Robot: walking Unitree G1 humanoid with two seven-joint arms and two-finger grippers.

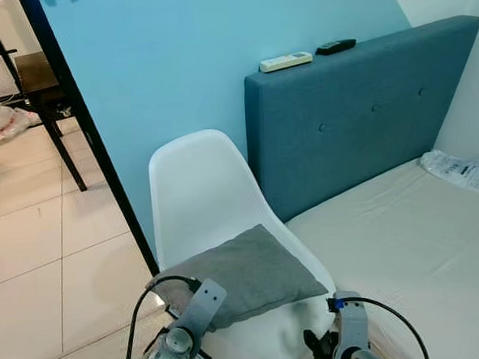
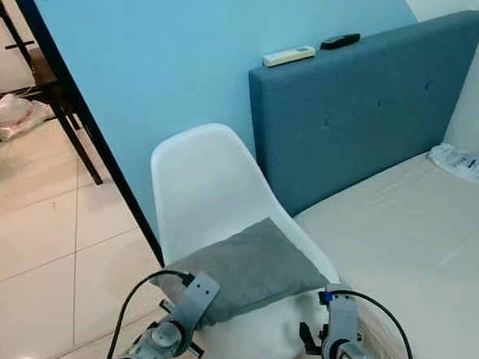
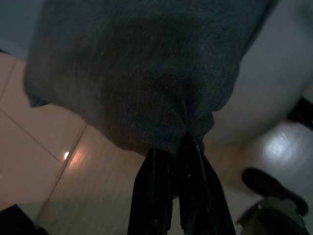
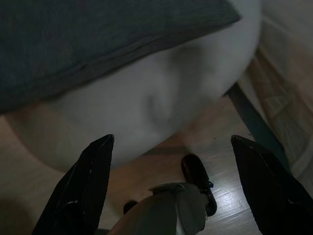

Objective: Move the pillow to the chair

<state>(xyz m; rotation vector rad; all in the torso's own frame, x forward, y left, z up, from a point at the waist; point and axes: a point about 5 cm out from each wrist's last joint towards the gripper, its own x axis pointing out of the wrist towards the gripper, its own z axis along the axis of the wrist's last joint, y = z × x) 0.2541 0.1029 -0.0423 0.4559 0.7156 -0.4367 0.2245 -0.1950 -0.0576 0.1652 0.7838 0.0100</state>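
Observation:
A grey pillow [image 1: 247, 273] lies on the seat of the white shell chair [image 1: 193, 186], its left end hanging slightly over the seat's left side. My left gripper [image 3: 173, 146] is shut on that left end, and the fabric bunches between the two black fingers. In the head views the left wrist [image 1: 200, 305] sits just under the pillow's near left corner. My right gripper [image 4: 171, 142] is open with wide-spread fingers, low in front of the chair seat and holding nothing. The right wrist [image 1: 351, 326] sits at the chair's front right.
A bed with a beige mattress [image 1: 406, 242] and blue headboard [image 1: 365, 111] stands right of the chair. A white remote [image 1: 285, 61] and a black one [image 1: 335, 47] lie on the headboard. A plastic bag [image 1: 460, 170] lies on the mattress. A black post [image 1: 90, 136] and tiled floor [image 1: 32, 241] are on the left.

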